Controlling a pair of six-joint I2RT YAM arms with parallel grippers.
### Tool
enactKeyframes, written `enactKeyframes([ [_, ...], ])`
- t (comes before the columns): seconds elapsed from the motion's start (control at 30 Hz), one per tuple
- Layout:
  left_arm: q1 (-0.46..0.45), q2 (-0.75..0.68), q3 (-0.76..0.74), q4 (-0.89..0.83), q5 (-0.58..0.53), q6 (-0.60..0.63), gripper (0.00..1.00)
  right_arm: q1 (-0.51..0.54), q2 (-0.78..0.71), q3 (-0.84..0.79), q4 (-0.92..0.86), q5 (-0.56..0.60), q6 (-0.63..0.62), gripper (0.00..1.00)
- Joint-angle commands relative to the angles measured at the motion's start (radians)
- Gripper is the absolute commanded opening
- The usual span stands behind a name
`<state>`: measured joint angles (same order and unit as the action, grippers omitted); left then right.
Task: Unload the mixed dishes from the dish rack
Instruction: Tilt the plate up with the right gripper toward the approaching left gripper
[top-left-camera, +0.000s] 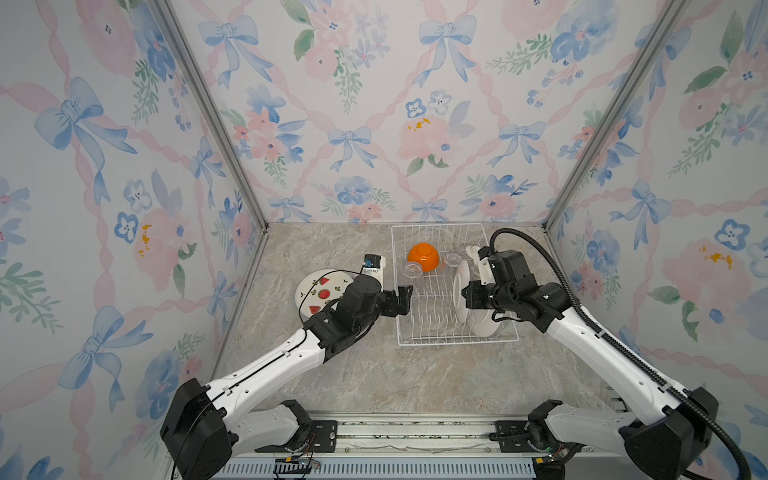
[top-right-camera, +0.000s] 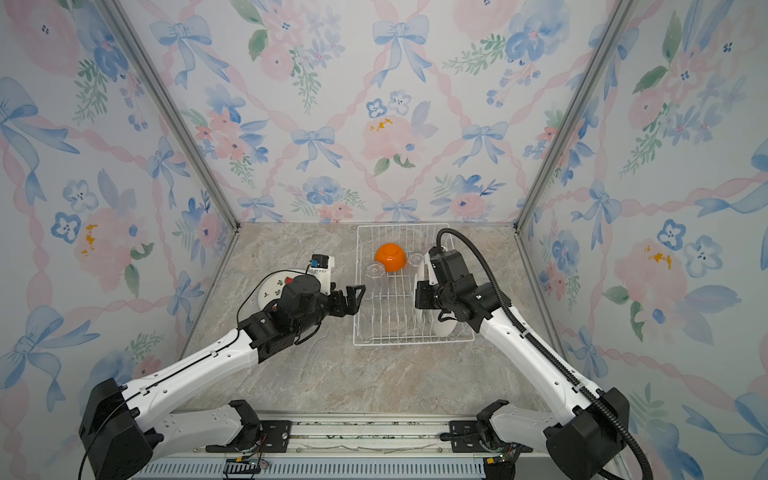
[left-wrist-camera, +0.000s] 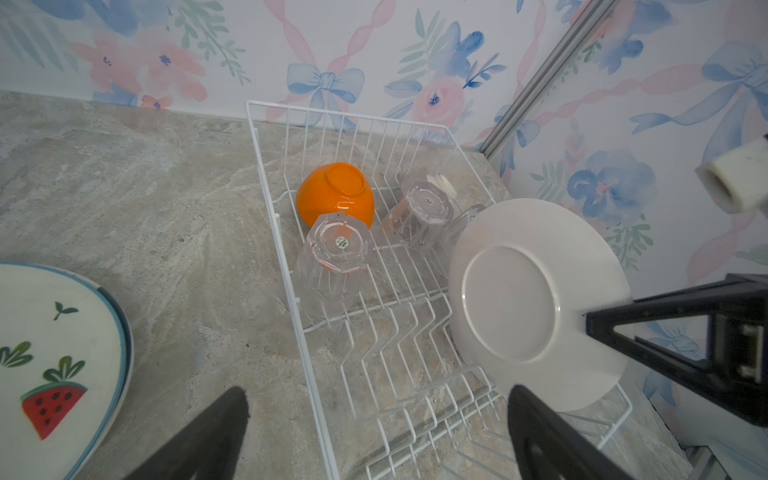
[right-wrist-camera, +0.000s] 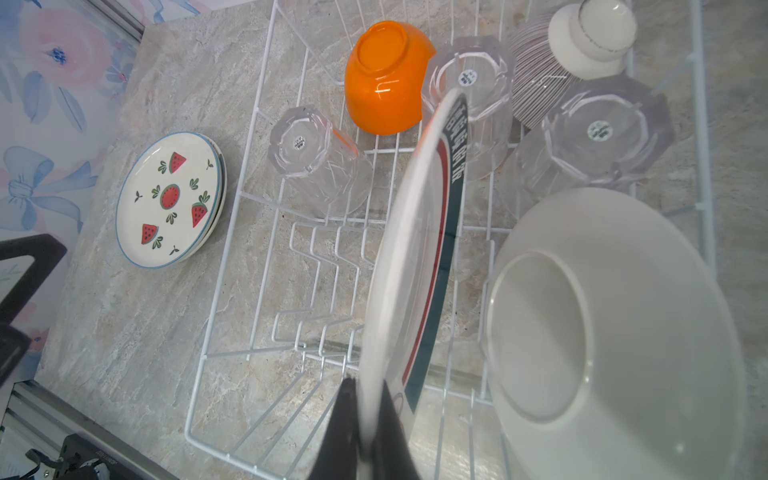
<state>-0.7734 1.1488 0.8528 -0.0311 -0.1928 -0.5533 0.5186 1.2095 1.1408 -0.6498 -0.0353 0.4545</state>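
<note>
Over the dish rack (top-left-camera: 428, 309), right hand (right-wrist-camera: 368, 386) clamps an illegibly lettered plate (right-wrist-camera: 411, 249); left hand (left-wrist-camera: 378, 399) spread.

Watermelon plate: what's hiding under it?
A second plate lies under the watermelon plate, on the table. Only its edge peeks out; its face is covered, so its picture cannot be seen.
</note>
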Motion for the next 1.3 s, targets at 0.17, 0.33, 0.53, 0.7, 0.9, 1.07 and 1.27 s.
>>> enactKeyframes([
  [0.17,-0.080,-0.054,-0.095,0.219,-0.059,0.128,0.98,-0.007,-0.068,0.049,0.000,0.064,0.032,0.00],
  [0.33,-0.147,-0.024,-0.109,0.298,-0.092,0.190,0.98,-0.006,-0.057,0.079,0.012,0.052,0.042,0.00],
  [0.53,-0.238,0.023,-0.092,0.368,-0.148,0.244,0.98,-0.006,-0.044,0.115,0.035,0.035,0.051,0.00],
  [0.7,-0.277,0.067,-0.083,0.423,-0.162,0.246,0.98,-0.006,-0.036,0.133,0.059,0.029,0.075,0.00],
  [0.9,-0.302,0.154,-0.047,0.482,-0.157,0.229,0.98,-0.004,-0.035,0.152,0.095,-0.020,0.114,0.00],
  [1.07,-0.321,0.222,0.003,0.519,-0.162,0.239,0.98,-0.003,-0.046,0.156,0.096,-0.028,0.135,0.00],
  [1.27,-0.330,0.294,0.052,0.548,-0.150,0.257,0.94,-0.002,-0.083,0.132,0.123,-0.037,0.164,0.00],
])
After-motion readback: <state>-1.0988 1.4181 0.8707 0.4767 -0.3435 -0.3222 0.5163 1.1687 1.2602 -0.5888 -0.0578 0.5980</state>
